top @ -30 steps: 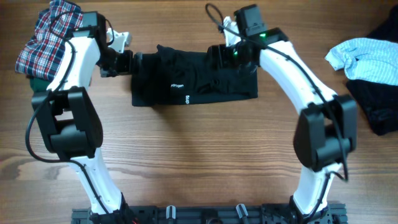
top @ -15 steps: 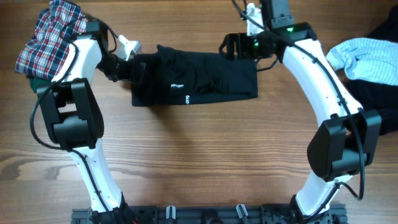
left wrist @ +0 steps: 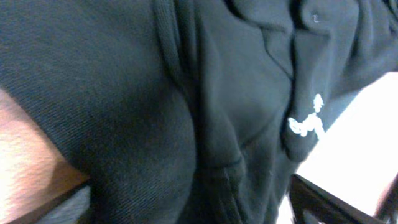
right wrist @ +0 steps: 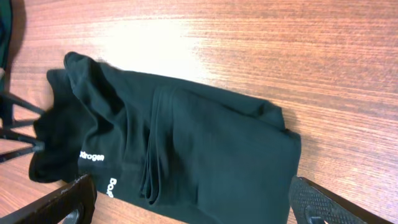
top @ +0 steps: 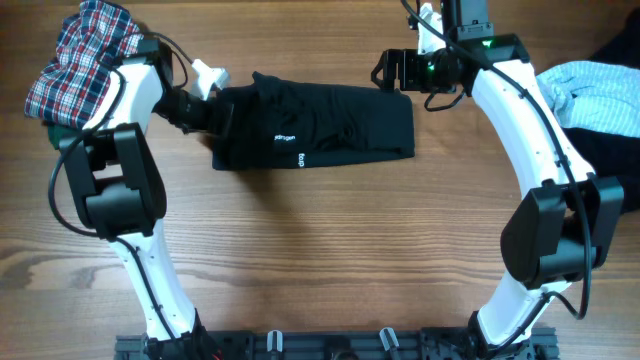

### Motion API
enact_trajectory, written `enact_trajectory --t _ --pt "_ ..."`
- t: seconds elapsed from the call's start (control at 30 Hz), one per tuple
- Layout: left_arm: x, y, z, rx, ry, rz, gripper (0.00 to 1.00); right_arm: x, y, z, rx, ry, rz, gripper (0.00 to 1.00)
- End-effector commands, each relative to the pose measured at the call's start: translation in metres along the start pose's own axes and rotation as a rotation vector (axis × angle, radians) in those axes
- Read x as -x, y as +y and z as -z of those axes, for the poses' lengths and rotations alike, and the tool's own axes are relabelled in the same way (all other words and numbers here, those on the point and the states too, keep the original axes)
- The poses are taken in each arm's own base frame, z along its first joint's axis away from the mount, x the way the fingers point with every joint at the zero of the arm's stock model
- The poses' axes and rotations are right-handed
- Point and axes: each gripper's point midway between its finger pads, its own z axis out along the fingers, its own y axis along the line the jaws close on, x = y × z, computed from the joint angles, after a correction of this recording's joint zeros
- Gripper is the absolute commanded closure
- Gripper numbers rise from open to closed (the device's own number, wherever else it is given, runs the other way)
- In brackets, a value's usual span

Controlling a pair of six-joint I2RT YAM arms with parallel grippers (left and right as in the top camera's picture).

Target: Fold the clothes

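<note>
A black garment (top: pixel 315 125) with small white print lies folded into a rectangle at the far middle of the table. My left gripper (top: pixel 213 110) is low at its left edge. In the left wrist view the black cloth (left wrist: pixel 205 106) fills the frame, and the jaws stand wide apart around it. My right gripper (top: pixel 396 72) is open and empty, raised just beyond the garment's far right corner. In the right wrist view the whole garment (right wrist: pixel 186 155) lies below the open jaws (right wrist: pixel 193 208).
A plaid shirt (top: pixel 75 55) is heaped at the far left, behind the left arm. A light blue garment (top: pixel 590 95) lies on a dark one (top: pixel 612 175) at the far right. Bare wooden tabletop (top: pixel 320 250) lies in front of the black garment.
My right gripper has lifted off the garment and moved back and to the right. My left gripper has moved right onto the garment's left edge. The garment lies as it did before.
</note>
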Motion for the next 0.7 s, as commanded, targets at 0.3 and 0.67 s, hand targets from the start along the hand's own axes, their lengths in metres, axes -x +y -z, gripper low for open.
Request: enact_trajectory --t 0.3,0.67 --pt "-0.004 -0.024 -0.032 -0.147 0.020 -0.046 0.69 0.020 0.006 0.019 -0.002 -0.077 0.027 0.01" --pt "0.003 0.017 -0.008 -0.097 -0.077 0.158 0.78 0.020 0.004 0.019 -0.004 -0.078 0.027 0.01"
